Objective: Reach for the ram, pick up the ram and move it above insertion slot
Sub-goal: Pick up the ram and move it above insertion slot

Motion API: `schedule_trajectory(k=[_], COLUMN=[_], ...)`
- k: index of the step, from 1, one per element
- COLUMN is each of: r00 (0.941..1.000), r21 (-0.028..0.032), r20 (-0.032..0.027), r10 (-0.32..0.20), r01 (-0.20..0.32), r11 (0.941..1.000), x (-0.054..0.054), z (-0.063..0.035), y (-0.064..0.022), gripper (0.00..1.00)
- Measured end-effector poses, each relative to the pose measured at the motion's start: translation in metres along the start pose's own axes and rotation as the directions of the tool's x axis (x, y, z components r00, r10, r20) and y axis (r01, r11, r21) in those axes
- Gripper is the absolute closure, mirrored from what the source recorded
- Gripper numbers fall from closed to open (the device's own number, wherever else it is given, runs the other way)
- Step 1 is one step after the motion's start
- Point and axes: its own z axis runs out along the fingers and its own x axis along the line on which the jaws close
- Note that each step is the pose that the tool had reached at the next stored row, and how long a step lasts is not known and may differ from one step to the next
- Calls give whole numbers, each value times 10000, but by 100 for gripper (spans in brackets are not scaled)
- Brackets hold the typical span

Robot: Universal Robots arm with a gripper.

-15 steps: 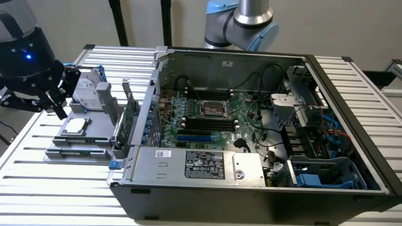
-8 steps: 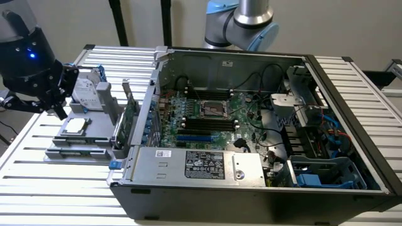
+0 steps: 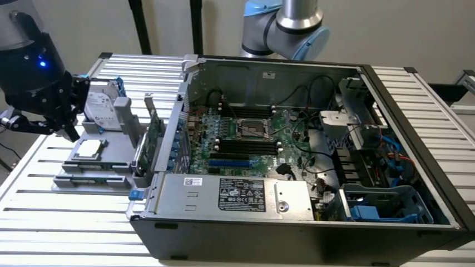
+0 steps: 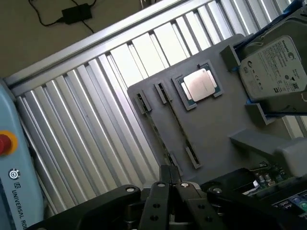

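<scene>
My black gripper [image 3: 68, 125] hangs shut at the exterior view's left, over the far end of a grey parts tray [image 3: 82, 167]. In the wrist view its fingertips [image 4: 175, 186] are pressed together with nothing between them, above the tray's near edge. Two long narrow holders [image 4: 175, 127] run across the tray [image 4: 216, 124]. Each shows a thin dark line, and I cannot tell whether either one is the ram. The black memory slots [image 3: 245, 146] lie on the motherboard inside the open computer case [image 3: 297, 222], well to the exterior view's right of the gripper.
On the tray sit a silver processor [image 3: 89, 147] [image 4: 200, 84], a hard drive [image 3: 100, 105] [image 4: 276, 67] propped on edge, and an upright green expansion card [image 3: 153, 139]. The case wall rises beside the tray. Everything rests on a slatted aluminium table [image 3: 67, 222].
</scene>
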Motion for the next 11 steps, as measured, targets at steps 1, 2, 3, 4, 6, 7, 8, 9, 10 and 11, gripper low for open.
schedule_trajectory(k=[1, 2, 3, 4, 6, 7, 8, 9, 10, 11], r00=[9998, 9994, 9985, 9974, 9942, 9919, 9896, 9868, 9836, 9802], r21=[1, 3, 5, 6, 8, 10, 11, 12, 12, 12], r20=[-7, -14, -21, -28, -42, -49, -56, -64, -71, -78], r10=[-179, -359, -539, -717, -1076, -1266, -1438, -1621, -1803, -1980], r01=[179, 359, 539, 717, 1076, 1266, 1438, 1621, 1803, 1980], r11=[9998, 9994, 9985, 9974, 9942, 9920, 9896, 9868, 9836, 9802], x=[0, 0, 0, 0, 0, 0, 0, 0, 0, 0], z=[0, 0, 1, 1, 2, 2, 3, 3, 4, 4], y=[0, 0, 0, 0, 0, 0, 0, 0, 0, -1], gripper=[89, 89, 89, 89, 89, 89, 89, 89, 89, 89])
